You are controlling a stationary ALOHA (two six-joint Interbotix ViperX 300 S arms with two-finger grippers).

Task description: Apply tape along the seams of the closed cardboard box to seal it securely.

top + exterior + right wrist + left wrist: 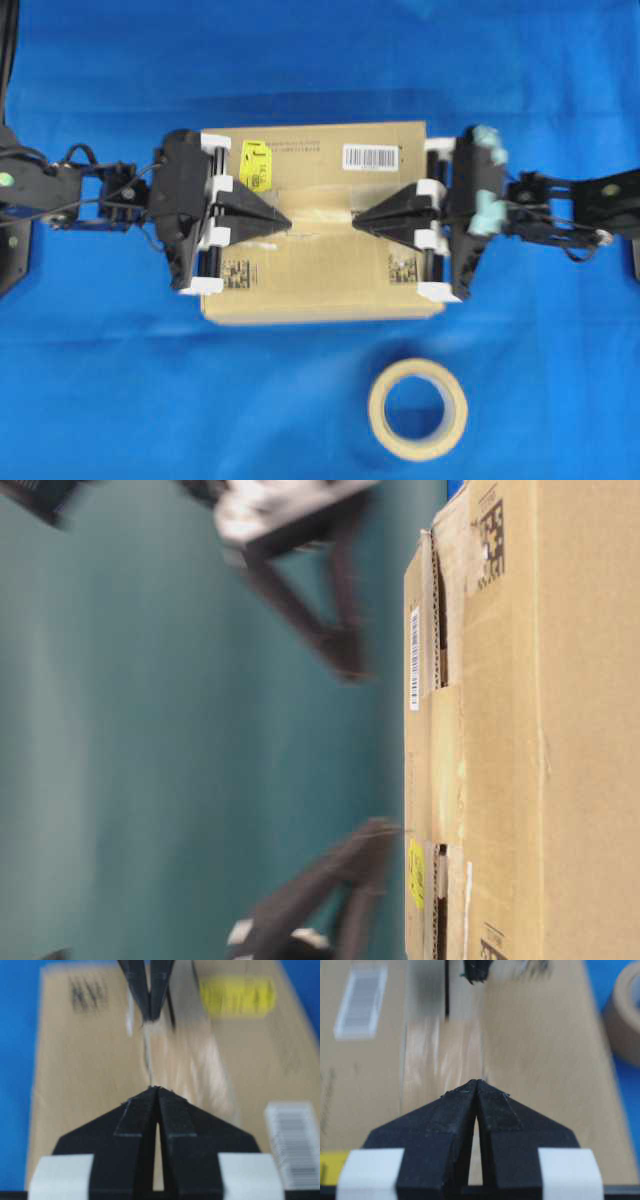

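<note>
**Both grippers shut over the taped middle of the box**

The cardboard box [322, 225] lies flat on the blue table cover [320, 60], its long axis running left to right in the overhead view. The seam [325, 188] between the top flaps follows that same long axis. A small tan piece of tape [320, 212] sits over the middle of the top, between the two grippers; its edges are soft and hard to trace against the cardboard.

The left gripper [289, 222] points right and the right gripper [354, 221] points left, tip facing tip along the box's length. Each has its jaws pressed fully together, with nothing between them. From the table-level view, which is turned on its side and blurred, both tips appear just off the box top, though contact cannot be ruled out.

The yellow sticker [256, 165] is partly covered by the left gripper. The barcode label [369, 156] is clear; the two black square codes are blurred beyond reading. Both wrist views are smeared, so the tape shows only as a shiny patch.

The tape roll [417, 409] lies well apart from the box, toward the bottom edge of the overhead view. Open blue cover surrounds the box on all sides.
</note>
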